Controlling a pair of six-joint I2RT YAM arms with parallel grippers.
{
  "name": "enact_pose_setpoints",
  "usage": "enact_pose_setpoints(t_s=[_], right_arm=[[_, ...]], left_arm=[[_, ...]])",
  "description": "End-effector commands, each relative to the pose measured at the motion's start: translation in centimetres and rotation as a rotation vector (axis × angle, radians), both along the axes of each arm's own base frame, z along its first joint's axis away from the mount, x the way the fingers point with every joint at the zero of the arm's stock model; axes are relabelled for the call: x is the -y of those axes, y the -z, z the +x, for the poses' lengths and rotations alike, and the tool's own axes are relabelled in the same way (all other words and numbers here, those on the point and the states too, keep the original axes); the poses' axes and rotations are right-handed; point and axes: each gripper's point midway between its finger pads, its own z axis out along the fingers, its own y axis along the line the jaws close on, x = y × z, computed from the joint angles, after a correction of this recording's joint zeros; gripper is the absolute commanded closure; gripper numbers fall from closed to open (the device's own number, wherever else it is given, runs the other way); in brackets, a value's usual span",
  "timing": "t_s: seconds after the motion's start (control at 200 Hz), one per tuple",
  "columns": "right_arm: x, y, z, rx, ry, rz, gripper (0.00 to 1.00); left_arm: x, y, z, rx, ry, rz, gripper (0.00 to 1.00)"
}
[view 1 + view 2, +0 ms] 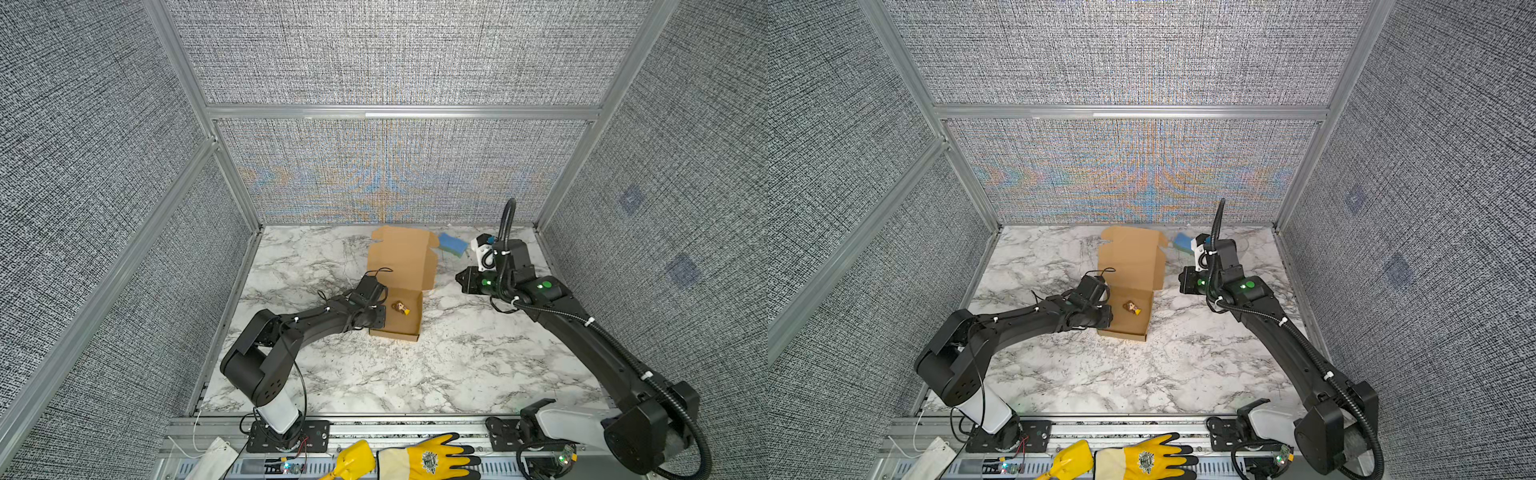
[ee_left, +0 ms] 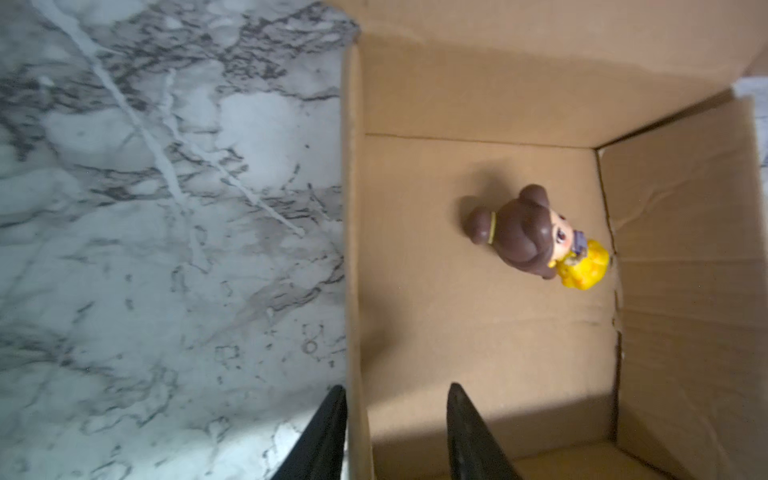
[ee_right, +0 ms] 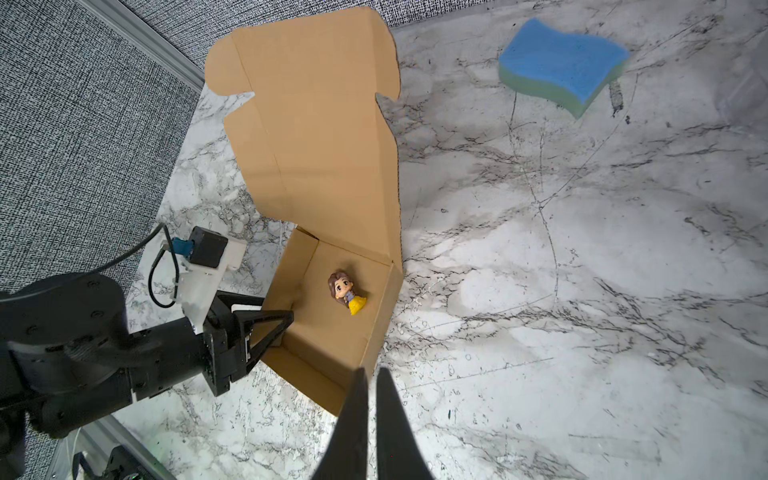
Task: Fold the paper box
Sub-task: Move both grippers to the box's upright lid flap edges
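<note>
Box point(image 1: 405, 322) sits mid-counter point(image 1: 457, 365), toward the back, between the arms. Tray part looks done: four walls up, doll point(image 1: 401, 308) lying inside. Lid point(image 1: 403, 257) stands open at the back edge, its flaps unfolded. Judging by that, roughly halfway; left to do: swing the lid down, tuck flaps and front tab into the tray.

Left claw point(image 2: 397, 388) is spread and straddles the tray's left wall, one finger outside against it, the other inside and clear of it; no pinch. Right claw point(image 3: 372, 372) is pressed together, empty, just off the box's right side. Sponge point(image 3: 561, 70) lies apart, far right.
</note>
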Motion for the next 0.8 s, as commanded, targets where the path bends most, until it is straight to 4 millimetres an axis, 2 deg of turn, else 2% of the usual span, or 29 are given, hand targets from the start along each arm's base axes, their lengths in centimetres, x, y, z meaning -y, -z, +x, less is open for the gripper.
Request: enact_pose_setpoints(t_s=[0.0, 0.22, 0.37, 0.46, 0.59, 0.695, 0.795], right_arm=[[-0.4, -0.6, 0.8, 0.048, -0.003, 0.019, 0.9], [-1.5, -0.1, 1.9, 0.11, -0.048, 0.049, 0.85], [-2.1, 0.2, 2.8, 0.157, -0.079, 0.045, 0.74], [-2.5, 0.2, 3.5, 0.199, -0.097, 0.045, 0.65], [-2.8, 0.1, 4.5, 0.245, -0.103, 0.038, 0.61], [-2.6, 0.4, 5.5, 0.252, -0.087, 0.044, 0.61], [-2.7, 0.9, 6.2, 0.245, -0.096, 0.072, 0.61]], left_arm=[[1.4, -0.8, -0.2, 0.016, 0.021, -0.059, 0.53], [0.4, -1.1, -1.0, 0.042, 0.016, -0.048, 0.47], [-0.5, -2.3, -1.2, 0.083, 0.006, -0.046, 0.43], [-1.3, -3.5, -1.2, 0.11, -0.009, -0.056, 0.41], [-2.9, -6.3, -0.4, 0.166, -0.065, -0.085, 0.4], [-5.3, -8.9, 0.9, 0.233, -0.139, -0.115, 0.38], [-8.1, -10.5, 2.3, 0.293, -0.223, -0.159, 0.38]])
